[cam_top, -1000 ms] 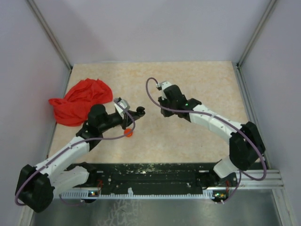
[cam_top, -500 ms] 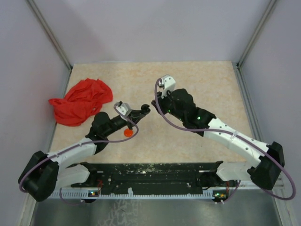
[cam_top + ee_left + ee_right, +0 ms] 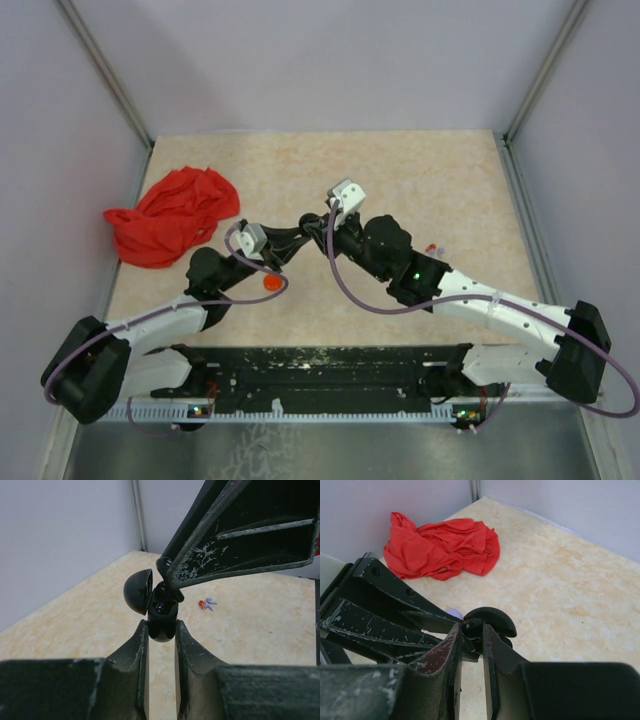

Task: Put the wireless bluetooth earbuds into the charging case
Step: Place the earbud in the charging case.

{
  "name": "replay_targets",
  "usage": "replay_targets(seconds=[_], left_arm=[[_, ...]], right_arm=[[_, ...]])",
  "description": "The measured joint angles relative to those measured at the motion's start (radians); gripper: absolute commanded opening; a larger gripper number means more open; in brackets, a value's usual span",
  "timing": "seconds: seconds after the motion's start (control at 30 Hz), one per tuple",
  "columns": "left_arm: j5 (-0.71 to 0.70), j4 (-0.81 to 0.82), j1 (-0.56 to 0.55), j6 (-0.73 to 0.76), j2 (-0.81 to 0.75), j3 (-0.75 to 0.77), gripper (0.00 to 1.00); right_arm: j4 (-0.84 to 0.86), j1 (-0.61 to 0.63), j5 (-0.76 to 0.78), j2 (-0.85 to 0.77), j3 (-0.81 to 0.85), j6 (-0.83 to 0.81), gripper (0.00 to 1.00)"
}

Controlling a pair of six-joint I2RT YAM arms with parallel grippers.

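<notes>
The left claw (image 3: 161,626) is closed on the lower body of the charging case (image 3: 162,630), a small glossy black oval held upright off the table (image 3: 400,170). Its domed lid (image 3: 138,591) is swung open to one side. The right claw (image 3: 472,630) meets it from the other side. Its fingers are drawn narrow around the black earbud (image 3: 471,626), a tiny shiny dark bean sitting right at the open mouth of the case. Whether it is fully seated cannot be told.

The red earbud (image 3: 431,247) lies on the table beside the right forearm, well apart from the case, and touches or nearly touches a small lavender piece (image 3: 211,601). An orange disc (image 3: 270,283) lies near the left arm. A crumpled red cloth (image 3: 170,215) sits toward the far left of the table.
</notes>
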Motion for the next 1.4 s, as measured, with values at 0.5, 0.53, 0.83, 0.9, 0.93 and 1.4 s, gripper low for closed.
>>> replay_targets(seconds=[0.5,0.53,0.83,0.9,0.93,1.4], left_arm=[[0.029,0.071,-0.011,-0.015,-0.006,-0.021,0.00],[0.029,0.072,-0.011,-0.017,-0.006,-0.023,0.00],[0.014,0.095,-0.011,-0.049,-0.009,-0.029,0.00],[0.011,0.095,-0.011,-0.056,-0.009,-0.029,0.00],[0.010,0.095,-0.011,-0.060,-0.009,-0.029,0.00],[-0.007,0.082,-0.011,-0.099,-0.016,-0.029,0.00]], right_arm=[[0.139,0.039,0.073,0.000,-0.029,-0.050,0.07],[0.140,0.040,0.075,0.000,-0.029,-0.051,0.07],[0.147,0.050,0.082,0.000,-0.048,-0.054,0.07],[0.147,0.052,0.082,0.000,-0.048,-0.054,0.07],[0.147,0.053,0.082,0.000,-0.048,-0.054,0.07],[0.158,0.067,0.082,0.000,-0.068,-0.054,0.07]])
